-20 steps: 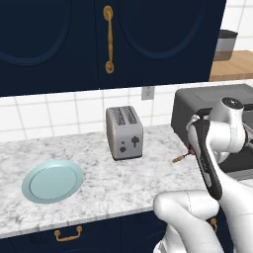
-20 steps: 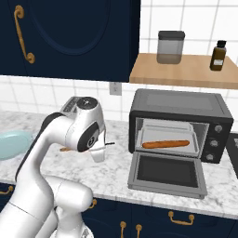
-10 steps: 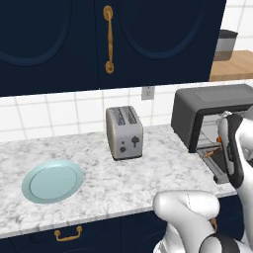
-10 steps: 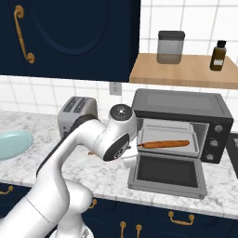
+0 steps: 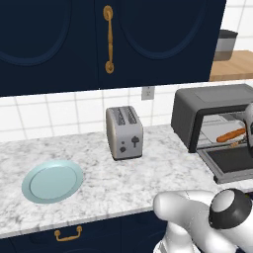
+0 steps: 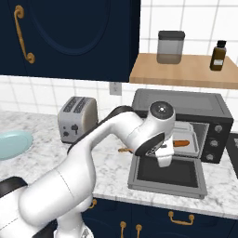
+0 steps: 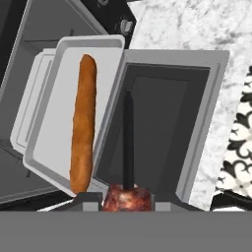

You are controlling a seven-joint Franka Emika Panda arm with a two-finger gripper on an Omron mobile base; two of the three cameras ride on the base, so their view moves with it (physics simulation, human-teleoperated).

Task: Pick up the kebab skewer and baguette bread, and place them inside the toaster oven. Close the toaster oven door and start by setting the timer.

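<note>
The baguette [image 7: 82,129] already lies on the pale tray [image 7: 54,113] inside the toaster oven [image 6: 183,122], so that half of the loading looks done. In the hand view it sits ahead of the pincer [image 7: 127,199] and off to its left, running lengthwise along the tray, apart from the fingers.

The skewer [image 7: 128,147] is not yet in. The pincer is closed narrowly on it: the red-brown meat chunks sit right between the fingertips, and the thin dark stick points straight ahead from them, out over the lowered oven door [image 7: 162,133]. In the right base view a short brown end of the stick [image 6: 124,149] pokes out behind the wrist toward the silver toaster [image 6: 76,119]. The pincer [image 6: 164,160] hangs just above the dropped door [image 6: 167,174], in front of the oven's mouth, with the tray beyond it.

What is left, as I judge it: carry the skewer forward past the door onto the tray or rack beside the baguette, let go, back the hand out, lift the door shut by its handle, and then turn the timer knob on the oven's right-hand panel [image 6: 214,132]. So the task stands somewhere near its middle; the door is fully open and the knobs look untouched.

The blue plate [image 5: 52,180] on the counter [image 5: 123,173], far to the left of the pincer, has nothing on it.
</note>
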